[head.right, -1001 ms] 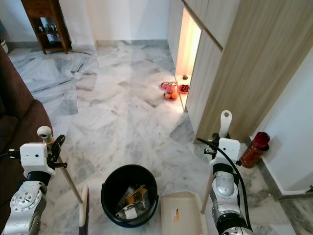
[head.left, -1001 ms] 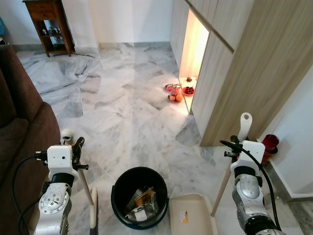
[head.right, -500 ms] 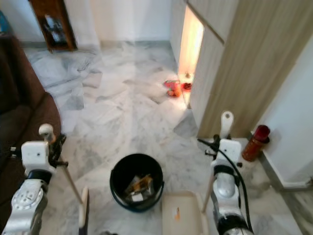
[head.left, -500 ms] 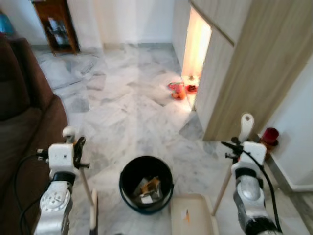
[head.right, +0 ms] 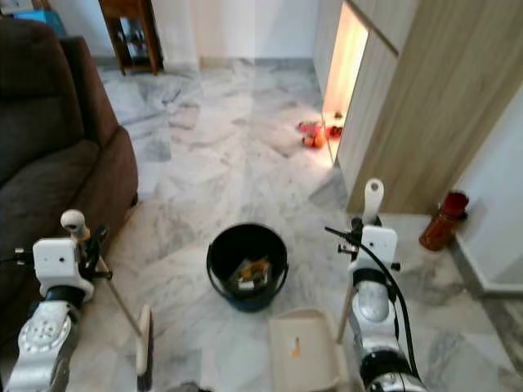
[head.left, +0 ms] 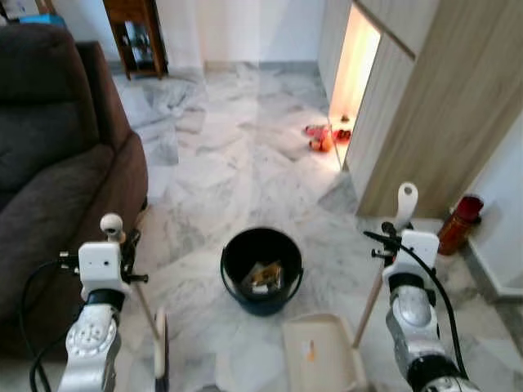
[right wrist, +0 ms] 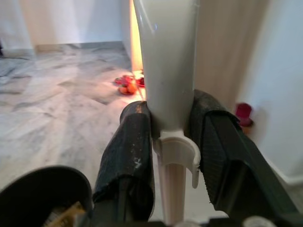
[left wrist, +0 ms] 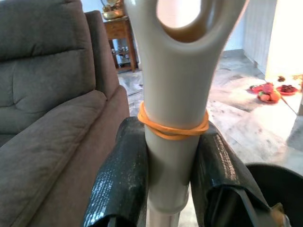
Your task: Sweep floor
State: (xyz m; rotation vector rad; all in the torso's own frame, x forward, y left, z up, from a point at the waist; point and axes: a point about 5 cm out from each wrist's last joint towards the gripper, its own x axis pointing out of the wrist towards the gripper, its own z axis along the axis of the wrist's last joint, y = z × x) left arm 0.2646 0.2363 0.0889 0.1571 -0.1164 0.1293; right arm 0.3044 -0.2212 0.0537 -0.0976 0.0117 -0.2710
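Camera's backed off, so the round black plastic bucket (head.left: pixel 261 269) sits further ahead now. Left gripper (left wrist: pixel 166 156) stays clamped on the cream-handled broom (head.left: pixel 145 322), left of the bucket; right gripper (right wrist: pixel 173 146) clamps the cream long-handled dustpan (head.left: pixel 323 353), nearer-right.
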